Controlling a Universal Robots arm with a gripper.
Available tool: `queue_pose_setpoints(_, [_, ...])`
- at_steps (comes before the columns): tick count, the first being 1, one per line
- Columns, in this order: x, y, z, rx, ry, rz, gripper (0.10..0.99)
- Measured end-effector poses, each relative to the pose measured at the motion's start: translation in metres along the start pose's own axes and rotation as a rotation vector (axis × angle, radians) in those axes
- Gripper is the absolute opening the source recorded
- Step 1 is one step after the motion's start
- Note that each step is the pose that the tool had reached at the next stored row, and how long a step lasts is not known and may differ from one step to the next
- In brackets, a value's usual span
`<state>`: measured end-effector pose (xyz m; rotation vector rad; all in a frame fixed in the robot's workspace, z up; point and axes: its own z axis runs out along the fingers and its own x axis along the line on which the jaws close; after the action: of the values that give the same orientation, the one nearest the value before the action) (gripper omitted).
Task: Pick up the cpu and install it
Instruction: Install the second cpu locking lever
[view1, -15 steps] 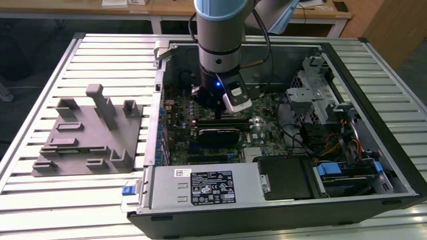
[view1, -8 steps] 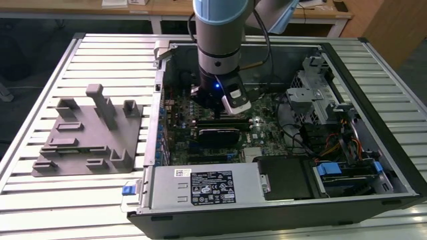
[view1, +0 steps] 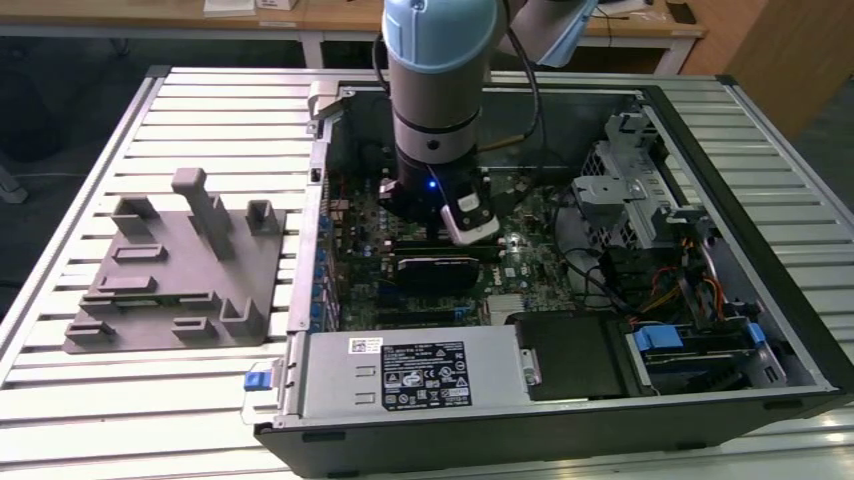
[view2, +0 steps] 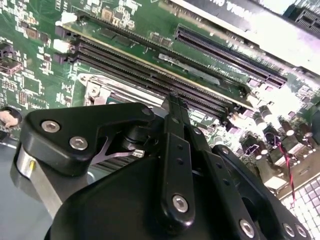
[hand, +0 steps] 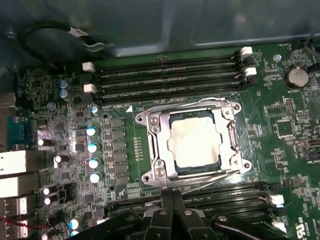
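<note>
The cpu (hand: 195, 137), a pale square chip, lies flat inside the metal socket frame (hand: 150, 150) on the green motherboard (hand: 60, 125) in the first wrist view. My gripper (hand: 173, 195) hangs just above the board at the frame's near edge, beside the cpu and not touching it. Its black fingers (view2: 172, 115) are pressed together, shut with nothing between them. In the exterior view the arm (view1: 434, 100) reaches straight down into the open computer case (view1: 747, 150), over the middle of the board.
Rows of memory slots (hand: 165, 77) flank the socket on both sides. A black module (view1: 434, 270) sits in front of the arm, a power supply (view1: 414, 375) at the front and a drive cage (view1: 627, 190) to the exterior view's right. A grey fixture (view1: 180, 265) lies outside the case, left.
</note>
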<state>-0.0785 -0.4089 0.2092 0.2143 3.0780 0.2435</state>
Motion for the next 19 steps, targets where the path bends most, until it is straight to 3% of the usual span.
queue_pose_setpoints(3, [0.0021,-0.0009,0.0019,-0.023,0.0032,0.001,0.106])
queue_pose_setpoints(9, [0.0086,-0.0047,0.0057,-0.055,0.0075,0.003,0.106])
queue_pose_setpoints(17, [0.0081,-0.0145,0.006,-0.06,0.0082,0.003,0.106])
queue_pose_setpoints(19, [0.0081,-0.0146,0.0064,-0.072,0.0099,0.004,0.106])
